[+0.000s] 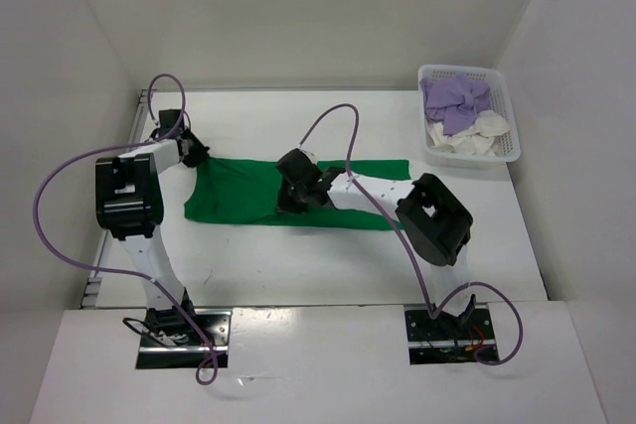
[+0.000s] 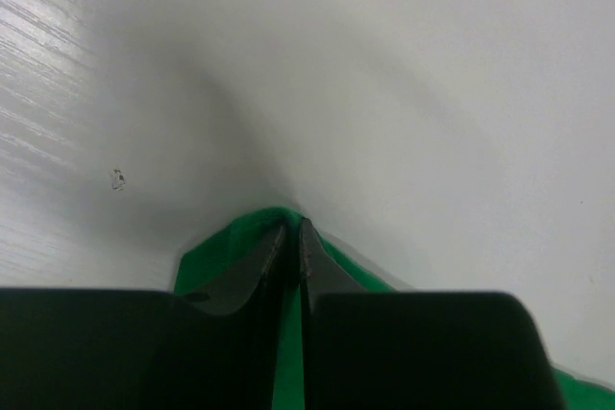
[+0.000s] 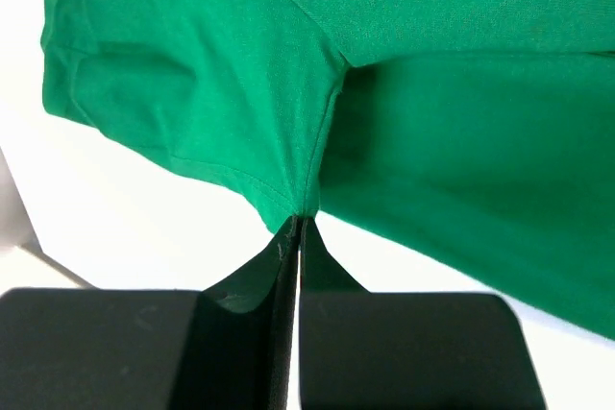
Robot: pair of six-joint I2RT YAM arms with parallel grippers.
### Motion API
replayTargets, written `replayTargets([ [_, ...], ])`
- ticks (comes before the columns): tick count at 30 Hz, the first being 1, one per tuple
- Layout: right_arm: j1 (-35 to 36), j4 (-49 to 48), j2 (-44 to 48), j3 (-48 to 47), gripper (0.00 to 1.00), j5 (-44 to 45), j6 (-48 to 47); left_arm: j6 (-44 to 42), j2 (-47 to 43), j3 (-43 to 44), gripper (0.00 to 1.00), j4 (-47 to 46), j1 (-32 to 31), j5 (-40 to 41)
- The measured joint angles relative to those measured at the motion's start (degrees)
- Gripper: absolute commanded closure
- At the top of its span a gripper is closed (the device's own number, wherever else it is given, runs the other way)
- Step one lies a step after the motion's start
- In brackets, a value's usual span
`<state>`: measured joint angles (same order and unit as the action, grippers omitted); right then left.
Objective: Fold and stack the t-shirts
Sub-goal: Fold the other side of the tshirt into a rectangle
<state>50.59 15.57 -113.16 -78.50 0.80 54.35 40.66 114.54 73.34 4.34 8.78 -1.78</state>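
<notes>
The left claw (image 2: 293, 228) has its two fingers pressed almost together. It is pinching a bit of the green shirt (image 1: 248, 196) at its tips. This claw is near the far left corner of the counter (image 1: 298, 265), at the left end of the shirt.

The right claw (image 3: 298, 220) is squeezed tight too. It pinches a small fold of the same green shirt, and the cloth bunches up into a point where the tips bite it. This claw is over the middle of the shirt.

The green shirt lies in a long strip across the middle of the counter, from the left side toward the right side.

The counter is white and smooth. Plain white walls (image 1: 298, 17) stand on three sides of it.

A white basket (image 1: 509, 151) with small holes sits in the far right corner of the counter. The purple shirt (image 1: 452, 96) is crumpled up inside it, at the far end. The white shirt (image 1: 479, 133) is crumpled beside it, at the near end.
</notes>
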Motion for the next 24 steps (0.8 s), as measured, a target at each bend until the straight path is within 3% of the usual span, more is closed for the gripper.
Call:
replayTargets([
  [5,-0.39,-0.07,0.55,1.29,0.97,0.26,-0.2,-0.24,0.37,0.7,0.84,0.63,0.0,0.2],
  [10,-0.98,0.04,-0.17,2.08,0.97,0.55,-0.42,-0.42,0.48,1.05,0.71,1.01,0.0,0.33],
  [14,-1.49,0.07,-0.74,2.08,0.93,1.16,-0.98,-1.14,0.46,1.44,0.43,0.92,-0.07,0.07],
  [15,-1.66,0.09,-0.76,2.08,0.84,1.22,-1.36,-1.27,0.42,1.6,0.33,0.94,-0.09,-0.07],
  [17,-2.1,0.26,-0.76,2.01,0.74,1.31,-1.97,-1.44,-0.17,1.66,0.27,1.18,-0.2,0.04],
  [24,-2.54,2.64,-0.74,1.62,0.71,1.36,-4.44,-1.38,-10.19,-2.01,0.28,4.52,0.04,1.57],
])
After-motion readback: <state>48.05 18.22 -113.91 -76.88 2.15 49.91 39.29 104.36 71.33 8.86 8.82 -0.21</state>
